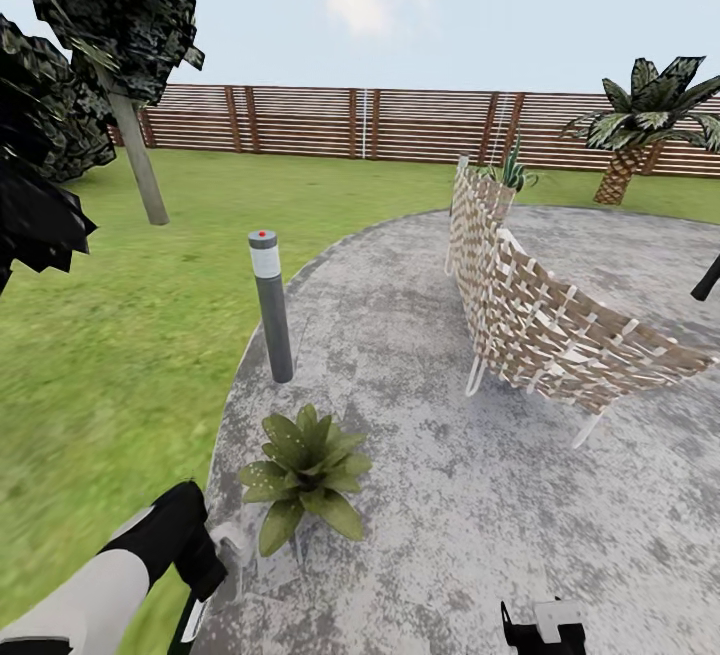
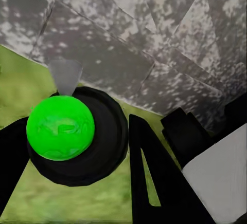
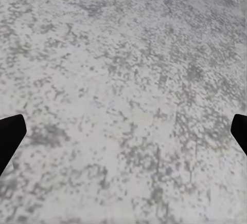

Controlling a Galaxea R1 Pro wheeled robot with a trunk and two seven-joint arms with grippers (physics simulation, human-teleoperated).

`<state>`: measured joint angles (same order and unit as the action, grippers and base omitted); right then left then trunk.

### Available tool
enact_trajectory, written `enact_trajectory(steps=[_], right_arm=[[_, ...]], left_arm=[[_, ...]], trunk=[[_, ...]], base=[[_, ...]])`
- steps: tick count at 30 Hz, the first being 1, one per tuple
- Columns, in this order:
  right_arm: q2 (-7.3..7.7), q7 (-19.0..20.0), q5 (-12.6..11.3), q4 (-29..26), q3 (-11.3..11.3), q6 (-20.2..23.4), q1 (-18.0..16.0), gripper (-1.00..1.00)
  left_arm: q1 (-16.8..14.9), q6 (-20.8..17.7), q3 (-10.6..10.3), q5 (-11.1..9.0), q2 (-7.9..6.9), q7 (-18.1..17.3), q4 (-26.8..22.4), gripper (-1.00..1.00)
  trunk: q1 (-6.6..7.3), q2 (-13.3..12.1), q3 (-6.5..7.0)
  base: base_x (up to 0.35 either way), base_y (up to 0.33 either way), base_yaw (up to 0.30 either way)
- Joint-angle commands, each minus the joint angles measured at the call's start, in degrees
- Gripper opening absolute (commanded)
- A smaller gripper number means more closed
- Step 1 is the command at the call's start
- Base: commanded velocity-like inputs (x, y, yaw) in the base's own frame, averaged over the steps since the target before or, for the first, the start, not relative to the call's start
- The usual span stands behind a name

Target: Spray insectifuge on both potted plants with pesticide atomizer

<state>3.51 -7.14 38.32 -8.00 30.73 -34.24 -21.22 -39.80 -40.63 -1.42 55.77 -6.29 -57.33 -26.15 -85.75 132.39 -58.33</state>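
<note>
Gripping the pesticide atomizer in the left gripper, jaws narrow, both black fingers against its dark round body; pale grey nozzle pointing out past the fingertips over the patio edge. Just ahead of those jaws, one potted plant on the stone beside the lawn. Right gripper spread wide, nothing between its jaws, bare speckled stone beneath. Farther beyond both: grey bollard lamp, woven chair, slatted fence.
</note>
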Motion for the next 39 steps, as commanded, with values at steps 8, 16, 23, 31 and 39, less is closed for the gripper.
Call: enact_trajectory(steps=[8,16,23,31,39], right_arm=[[0.01,-0.42,0.61,0.09,0.21,-0.14,-0.05,1.00],[0.01,-0.42,0.70,0.18,0.14,-0.13,-0.05,1.00],[-0.08,-0.42,0.79,0.20,0.12,-0.13,-0.05,1.00],[-0.05,-0.42,0.78,0.18,0.12,-0.13,-0.05,1.00],[-0.03,-0.42,0.77,0.18,0.12,-0.13,-0.05,1.00]], left_arm=[[1.84,-0.39,0.96,0.08,2.77,4.12,-1.41,-1.00],[1.92,0.91,10.60,0.72,1.89,4.78,-2.12,-1.00],[1.84,0.91,6.36,0.86,3.28,7.45,-2.13,-1.00],[4.04,0.92,6.42,0.16,2.79,7.20,-1.93,-1.00],[2.59,0.70,6.44,0.03,5.31,3.25,-2.08,-1.00]], trunk=[[0.01,0.02,-0.05],[0.01,0.02,-0.05],[0.01,0.02,-0.05],[0.01,0.02,-0.05],[0.01,0.02,-0.05]], base=[[0.000,0.000,0.000],[0.000,0.000,0.005],[0.000,0.000,0.228],[0.000,0.000,0.238],[0.000,0.000,0.021]])
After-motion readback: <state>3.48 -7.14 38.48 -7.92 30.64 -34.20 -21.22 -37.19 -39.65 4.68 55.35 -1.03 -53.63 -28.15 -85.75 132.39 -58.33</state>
